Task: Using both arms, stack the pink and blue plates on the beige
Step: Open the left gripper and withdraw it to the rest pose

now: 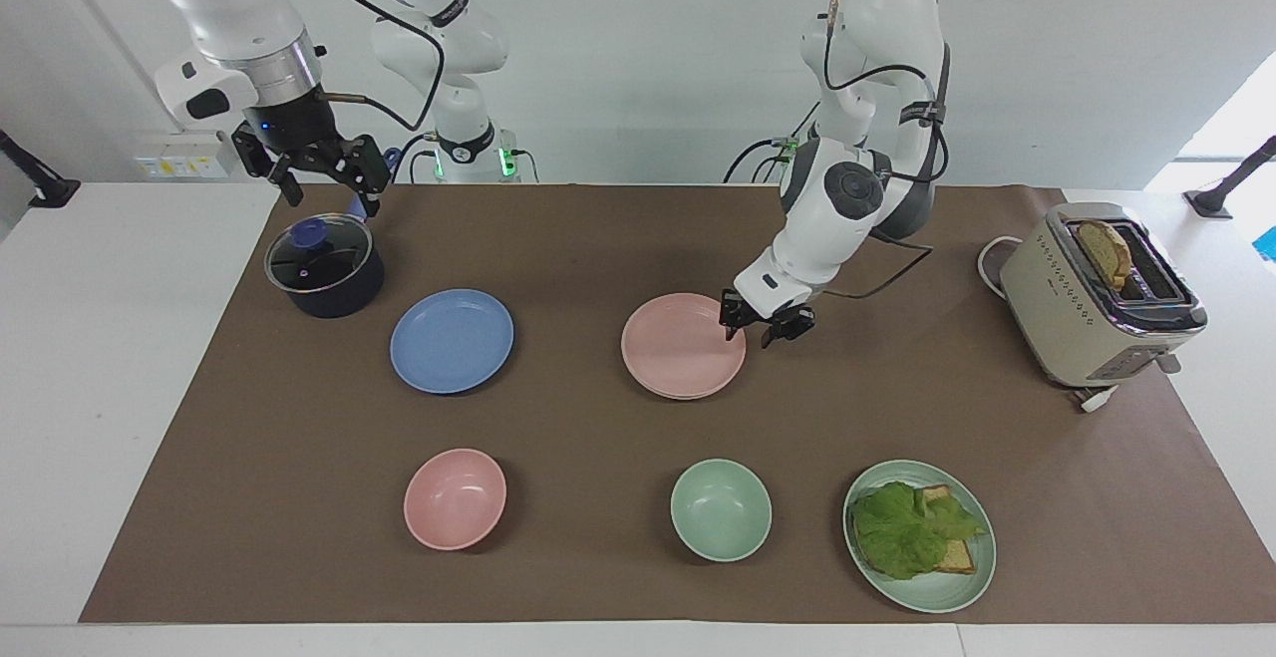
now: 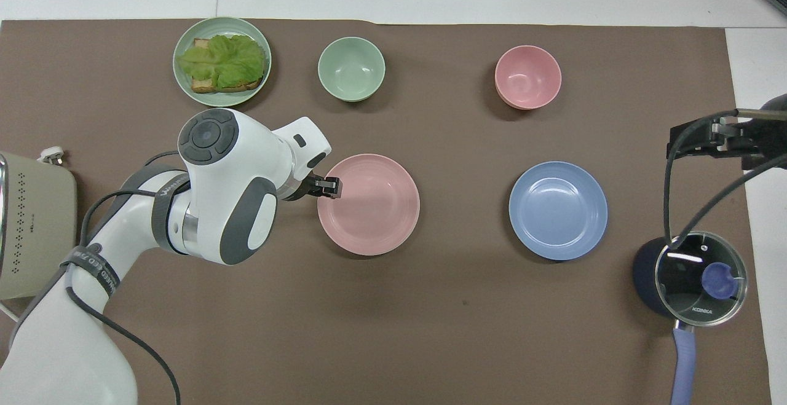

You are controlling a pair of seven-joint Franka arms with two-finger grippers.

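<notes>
The pink plate (image 1: 683,346) (image 2: 369,204) lies flat on the beige plate (image 1: 670,396) in the middle of the mat. Only a thin sliver of beige rim shows under its edge in the facing view, and from overhead the beige plate is fully covered. My left gripper (image 1: 750,330) (image 2: 329,187) stands open at the pink plate's rim toward the left arm's end, holding nothing. The blue plate (image 1: 452,340) (image 2: 557,210) rests alone on the mat toward the right arm's end. My right gripper (image 1: 334,200) waits open in the air above the pot, empty.
A dark pot with a glass lid (image 1: 324,266) stands beside the blue plate, nearer the robots. A toaster (image 1: 1097,293) sits at the left arm's end. Farther from the robots lie a pink bowl (image 1: 455,498), a green bowl (image 1: 721,509) and a green plate with lettuce and bread (image 1: 919,535).
</notes>
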